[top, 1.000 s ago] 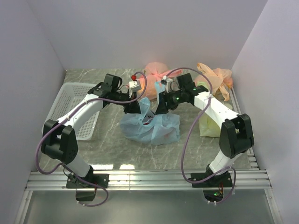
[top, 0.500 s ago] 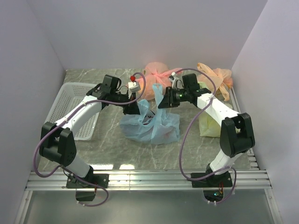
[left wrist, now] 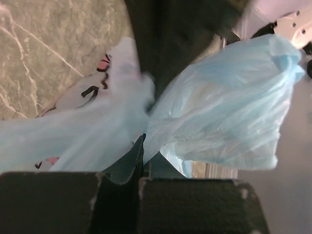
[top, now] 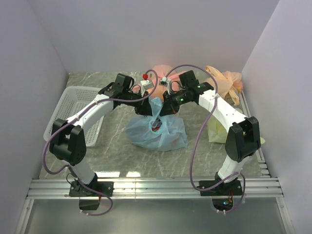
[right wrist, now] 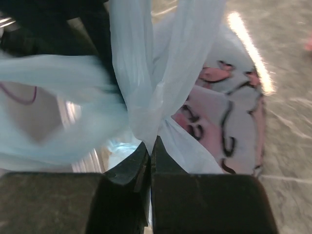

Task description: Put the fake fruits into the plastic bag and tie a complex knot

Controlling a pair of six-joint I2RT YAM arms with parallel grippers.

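Observation:
The light blue plastic bag (top: 158, 134) sits in the middle of the table, its top gathered upward between my two grippers. My left gripper (top: 147, 105) is shut on a fold of its blue film (left wrist: 214, 112). My right gripper (top: 165, 106) is shut on the bag's handle strips (right wrist: 158, 73), which bunch and cross just above the jaws; I cannot tell whether that is a knot. The pink-and-dark floral print (right wrist: 222, 112) shows beside them. The fake fruits are hidden inside the bag; only a small red patch (top: 156, 125) shows at its mouth.
A white slatted basket (top: 73, 109) lies at the left under the left arm. Two pink-orange bags (top: 163, 73) (top: 226, 80) rest by the back wall. A yellow-green bag (top: 217, 130) stands at the right under the right arm. Walls close both sides.
My right gripper swung left to the bag's raised handles and shut on them. My left gripper moved right and a little back, and the bag's top is now drawn up between both.

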